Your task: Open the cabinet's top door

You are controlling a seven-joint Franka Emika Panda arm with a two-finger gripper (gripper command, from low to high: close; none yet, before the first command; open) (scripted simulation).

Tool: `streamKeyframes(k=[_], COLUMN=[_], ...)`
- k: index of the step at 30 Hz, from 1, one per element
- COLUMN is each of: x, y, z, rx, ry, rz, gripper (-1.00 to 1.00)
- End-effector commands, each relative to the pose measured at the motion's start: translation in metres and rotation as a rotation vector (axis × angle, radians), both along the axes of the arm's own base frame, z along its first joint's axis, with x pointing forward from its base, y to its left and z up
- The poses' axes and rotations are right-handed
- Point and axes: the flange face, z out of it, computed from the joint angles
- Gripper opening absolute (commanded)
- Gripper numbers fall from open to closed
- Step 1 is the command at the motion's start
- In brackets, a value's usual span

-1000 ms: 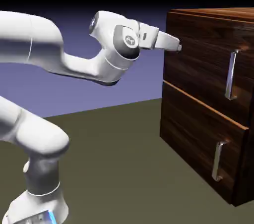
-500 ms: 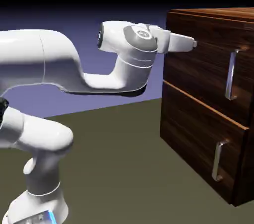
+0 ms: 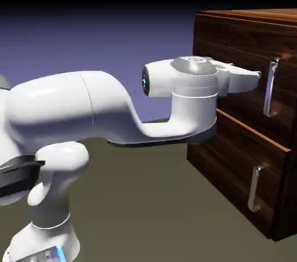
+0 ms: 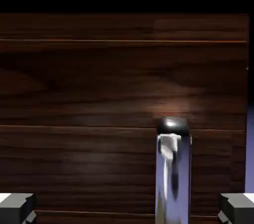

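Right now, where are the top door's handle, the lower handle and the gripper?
top door's handle (image 3: 270, 87): exterior view, middle of the bar.
lower handle (image 3: 254, 188): exterior view, middle of the bar.
gripper (image 3: 255, 73): exterior view, at its fingertips.

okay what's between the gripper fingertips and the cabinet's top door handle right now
Nothing: the exterior view shows bare gap between the white gripper and the long silver bar handle.
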Motion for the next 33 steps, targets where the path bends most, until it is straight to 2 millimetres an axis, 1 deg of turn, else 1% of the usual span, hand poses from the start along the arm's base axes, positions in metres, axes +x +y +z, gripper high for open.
streamKeyframes(k=[1,4,6,11,12,13,18,24,28,33], x=[0.004,0.017,0.019,0.069,0.069,0.069,0.029,-0.022,-0.056,-0.1], y=[-0.004,-0.016,-0.018,-0.016,-0.016,-0.016,-0.003,0.018,0.037,0.067], z=[-0.007,-0.03,-0.032,-0.032,-0.032,-0.032,-0.032,-0.032,-0.032,-0.032], rx=[0.002,0.008,0.008,0.008,0.008,0.008,0.008,0.007,0.007,0.006], ry=[-0.003,-0.011,-0.011,-0.011,-0.011,-0.011,-0.012,-0.012,-0.012,-0.013], rz=[0.0,0.0,0.001,0.001,0.001,0.001,-0.085,-0.196,-0.275,-0.382], gripper=[0.0,0.0,0.0,0.0,-1.0,-1.0,-1.0,-1.0,-1.0,-1.0])
